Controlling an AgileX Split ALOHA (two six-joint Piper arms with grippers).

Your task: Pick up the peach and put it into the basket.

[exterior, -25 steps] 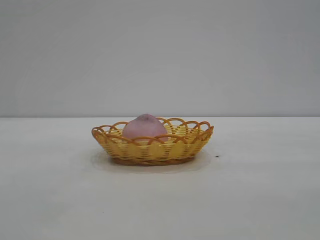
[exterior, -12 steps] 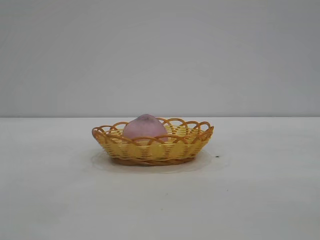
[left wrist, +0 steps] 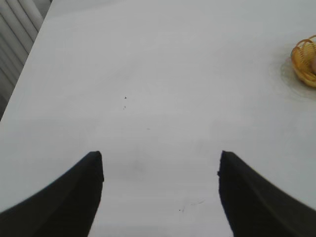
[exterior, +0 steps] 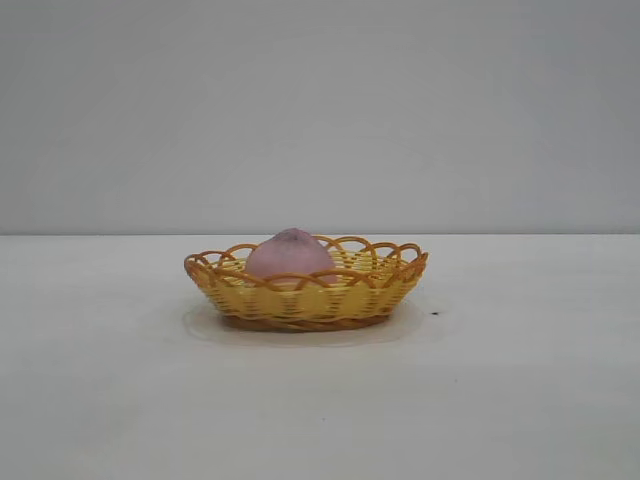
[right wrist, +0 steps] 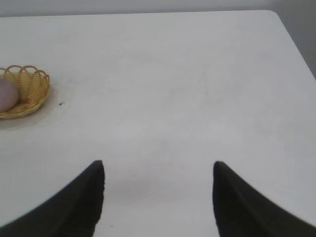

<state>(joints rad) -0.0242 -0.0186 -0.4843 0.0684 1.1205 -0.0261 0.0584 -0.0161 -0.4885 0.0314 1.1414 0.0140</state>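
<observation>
One peach (exterior: 289, 252) sits in the basket (exterior: 305, 300) — both grippers clear.

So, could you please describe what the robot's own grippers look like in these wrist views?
Only the fingers show. The left gripper has two matte black fingers, broad at the base and curving to blunt tips. The right gripper has the same pair of black curved fingers. No cables, markings or pads are visible, and neither arm appears in the exterior view.
</observation>
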